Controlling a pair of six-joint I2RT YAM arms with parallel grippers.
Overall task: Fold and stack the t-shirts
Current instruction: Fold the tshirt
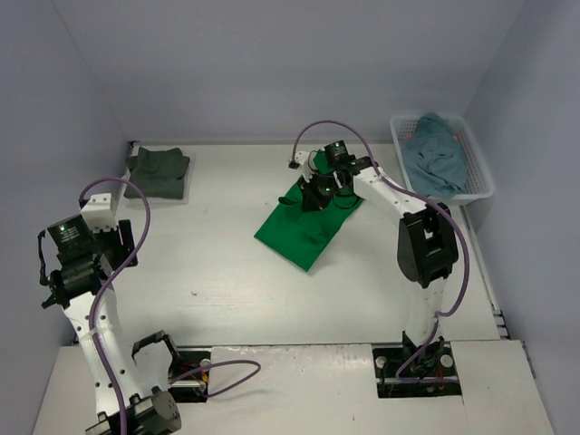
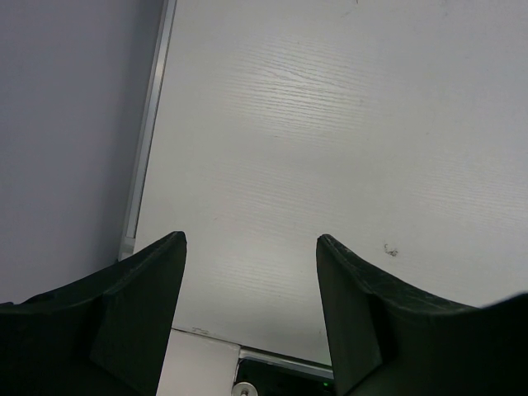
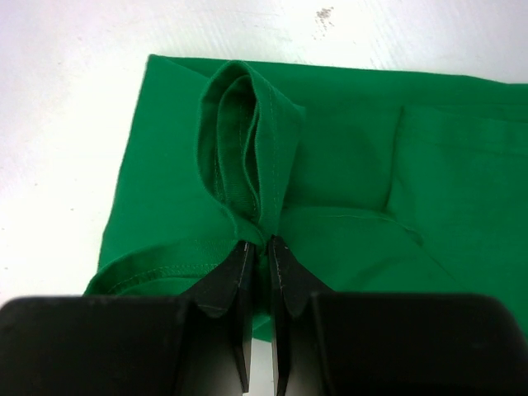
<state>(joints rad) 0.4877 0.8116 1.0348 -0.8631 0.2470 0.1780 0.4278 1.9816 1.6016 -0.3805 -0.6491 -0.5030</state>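
1 shirt looks finished: the dark grey-green shirt (image 1: 159, 172) lies folded at the far left of the worktop (image 1: 217, 272). You are midway with the green shirt (image 1: 304, 227) at the centre; the right gripper (image 3: 262, 243) is pressed together on a fold of its cloth. The teal-blue shirt (image 1: 437, 154) lies crumpled in the basket (image 1: 478, 183), far right. The left gripper (image 2: 252, 247) hangs spread, holding nothing. Nothing blocks the way between the shirts, I think.

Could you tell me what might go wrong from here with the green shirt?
The right jaws pinch only a narrow bunched ridge of the green shirt, so it may slip free when pulled. The left jaws stand open over the table, away from it, so nothing pins the cloth; the whole shirt may drag or crumple.
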